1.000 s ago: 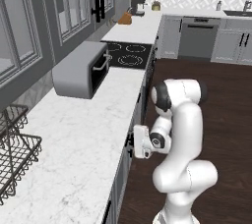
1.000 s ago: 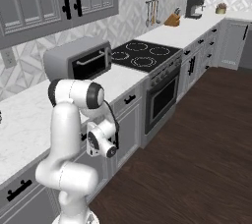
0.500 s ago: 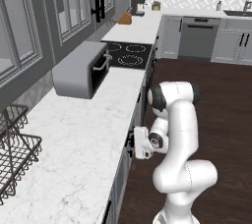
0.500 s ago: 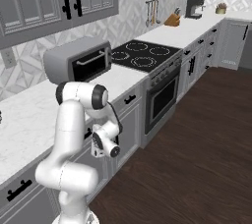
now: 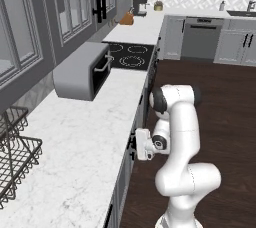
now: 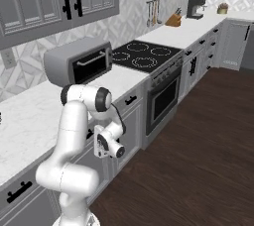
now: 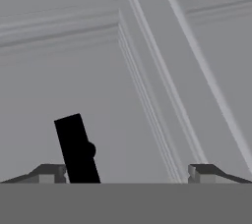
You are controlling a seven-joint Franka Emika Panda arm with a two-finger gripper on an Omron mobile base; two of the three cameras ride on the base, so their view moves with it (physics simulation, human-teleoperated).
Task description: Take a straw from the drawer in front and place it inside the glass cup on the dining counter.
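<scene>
Your fingers (image 7: pixel 125 173) stand spread wide with nothing gripped between them, close against the grey panelled front of the drawer (image 7: pixel 74 70). Its black handle (image 7: pixel 76 149) sits just inside the left finger (image 7: pixel 49 173), not centred. Close now and you may clip only its edge and slip off when pulling.

A grey toaster oven (image 5: pixel 80 76) sits on the marble worktop (image 5: pixel 75 157) beside the black cooktop (image 5: pixel 129 55).
</scene>
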